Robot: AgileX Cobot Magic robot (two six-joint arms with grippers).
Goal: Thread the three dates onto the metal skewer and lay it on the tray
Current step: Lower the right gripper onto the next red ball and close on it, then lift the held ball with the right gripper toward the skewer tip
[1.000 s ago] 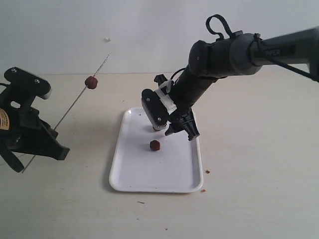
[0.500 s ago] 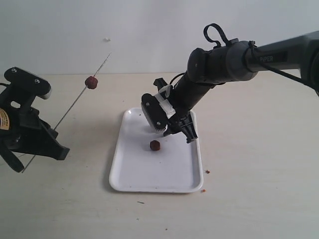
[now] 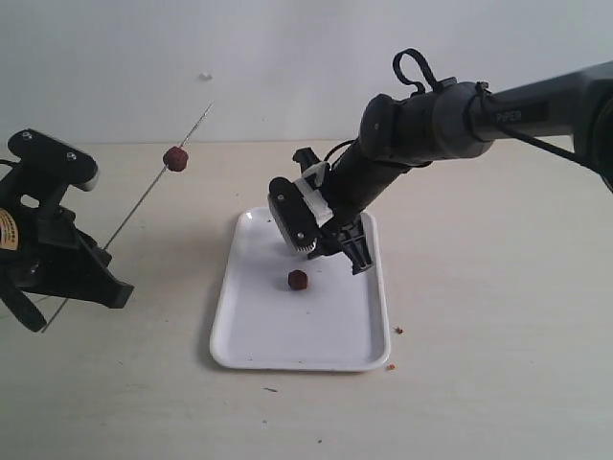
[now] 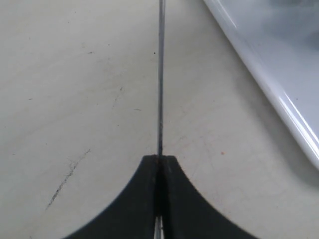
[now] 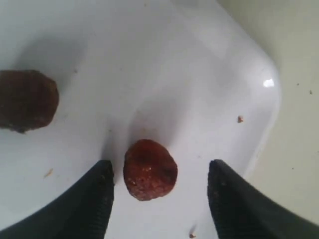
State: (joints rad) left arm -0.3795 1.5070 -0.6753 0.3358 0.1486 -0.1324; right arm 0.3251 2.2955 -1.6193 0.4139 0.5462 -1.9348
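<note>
Since the earlier frame the right gripper has edged down over the tray, jaws wide, beside a loose date; at far left the left gripper holds the skewer, a threaded date near its upper tip. Left wrist: jaws clamped shut on the skewer above the desk. Right wrist: open fingers flank a third date on the tray, gripping nothing.
</note>
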